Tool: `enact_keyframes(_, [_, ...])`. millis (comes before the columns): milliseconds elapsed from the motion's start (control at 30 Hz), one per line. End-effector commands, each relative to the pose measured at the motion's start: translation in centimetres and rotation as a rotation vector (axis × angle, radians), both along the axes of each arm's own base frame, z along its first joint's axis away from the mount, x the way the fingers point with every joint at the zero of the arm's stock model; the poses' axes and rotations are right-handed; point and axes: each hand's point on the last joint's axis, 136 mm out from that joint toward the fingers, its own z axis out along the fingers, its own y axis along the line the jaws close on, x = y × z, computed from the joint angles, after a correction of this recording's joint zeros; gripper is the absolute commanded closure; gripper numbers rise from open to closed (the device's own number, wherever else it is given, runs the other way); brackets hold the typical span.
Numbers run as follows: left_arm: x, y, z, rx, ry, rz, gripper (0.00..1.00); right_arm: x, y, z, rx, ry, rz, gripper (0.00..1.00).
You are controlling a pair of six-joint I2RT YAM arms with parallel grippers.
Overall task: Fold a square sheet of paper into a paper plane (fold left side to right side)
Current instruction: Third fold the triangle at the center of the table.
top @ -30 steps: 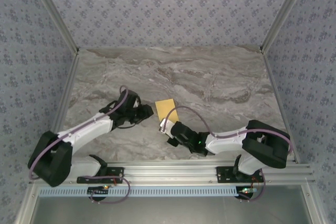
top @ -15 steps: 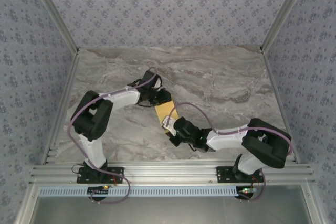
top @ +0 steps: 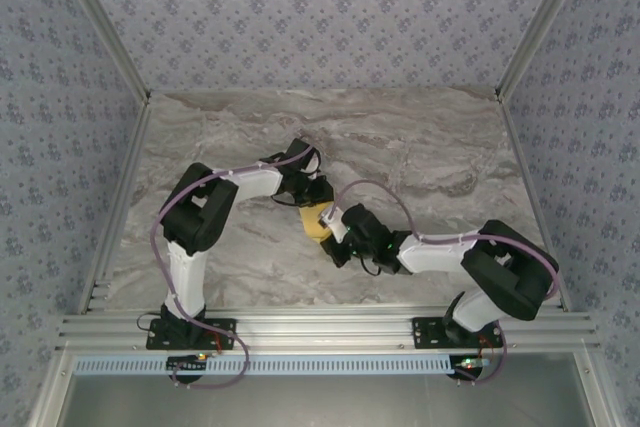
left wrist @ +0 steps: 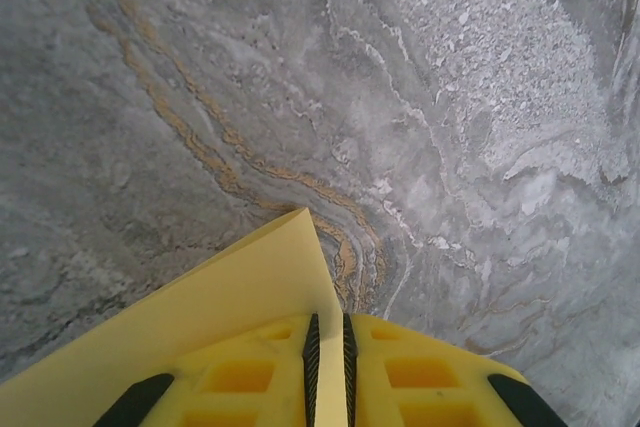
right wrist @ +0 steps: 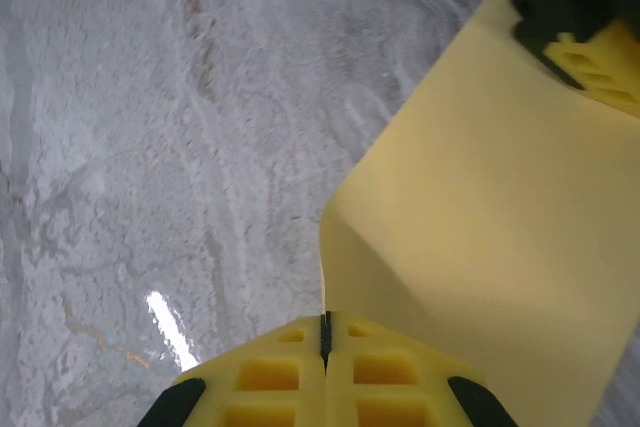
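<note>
The square sheet of paper point(top: 316, 218), mustard yellow, is lifted off the marble table point(top: 440, 147) only at its near edge and bowed between my two grippers. My left gripper point(top: 311, 196) has come in from the far side. In the left wrist view the sheet's edge point(left wrist: 232, 297) runs into the narrow slot between the pads, so the left gripper point(left wrist: 327, 324) is closing on it. My right gripper point(top: 331, 233) holds the near side. In the right wrist view the right gripper point(right wrist: 325, 320) is pressed shut on the curled edge of the sheet point(right wrist: 480, 197). The left fingers point(right wrist: 598, 55) show at the sheet's far corner.
Grey veined marble surrounds the paper on all sides. Aluminium frame rails point(top: 330, 327) run along the near edge, and patterned walls point(top: 320, 17) close the back and both sides. The two arms meet at mid-table, their cables looping above them.
The left arm swung from the left over to the paper and is closing on its far edge. The right gripper moved a little farther in, and the sheet now bows upward.
</note>
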Motion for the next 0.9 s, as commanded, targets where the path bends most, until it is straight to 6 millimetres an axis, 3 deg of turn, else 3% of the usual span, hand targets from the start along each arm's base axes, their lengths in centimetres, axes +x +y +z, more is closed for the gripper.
enact_keyframes(0, [-0.6,0.0,-1.1,0.031,0.031,-0.031,0.85,0.7,0.2,0.5,0.102,0.161,-0.016,1.00])
enact_keyframes(267, [-0.9,-0.1,-1.5,0.037,0.036,-0.036,0.86,4.5,-1.3,-1.8,0.176,0.427,-0.087,1.00])
enact_keyframes(467, [-1.0,-0.1,-1.4,0.039,0.036,-0.043,0.86,6.1,-1.8,-2.2,0.182,0.435,-0.124,1.00])
enact_keyframes(867, [-1.0,-0.1,-1.6,0.042,0.038,-0.041,0.87,3.6,-2.6,-2.9,0.189,0.471,-0.117,1.00])
